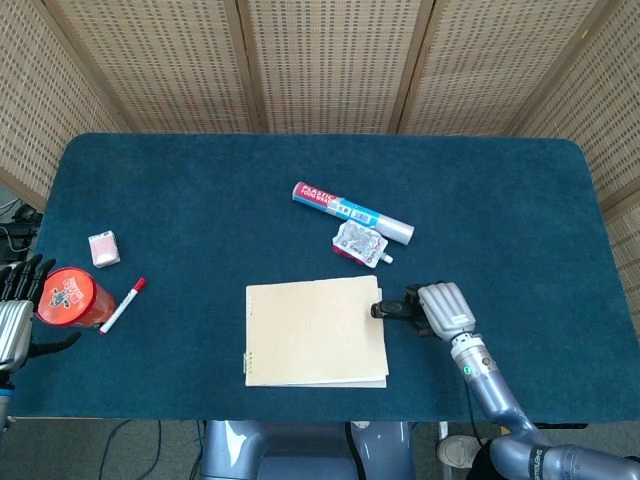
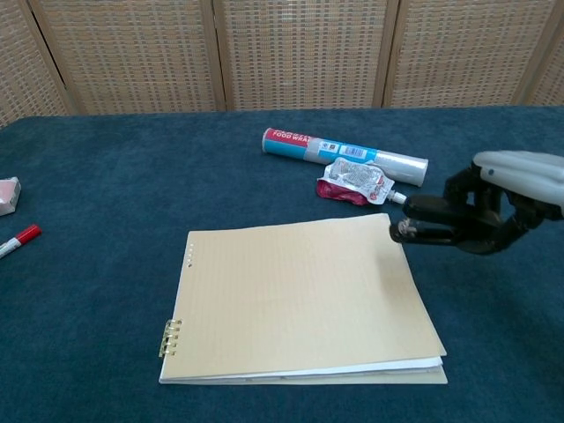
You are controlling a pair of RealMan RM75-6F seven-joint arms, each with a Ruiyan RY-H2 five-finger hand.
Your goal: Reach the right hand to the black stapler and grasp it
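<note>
Right hand [image 1: 440, 308] apparently around stapler [image 1: 392, 308]

Being counted on the counter [image 1: 200, 200] are one black stapler [image 2: 432, 227], one notebook [image 1: 315, 330], one food-wrap roll [image 1: 350, 212], one foil pouch [image 1: 360, 243], one red marker [image 1: 122, 305], one red can [image 1: 70, 297] and one small pink box [image 1: 103, 248].

Right hand [image 1: 440, 308] clenched, raised.

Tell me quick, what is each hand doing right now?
Right hand: closed around the black stapler, holding it off the table.
Left hand: at the table's edge beside the red can, holding nothing, fingers apart.
</note>
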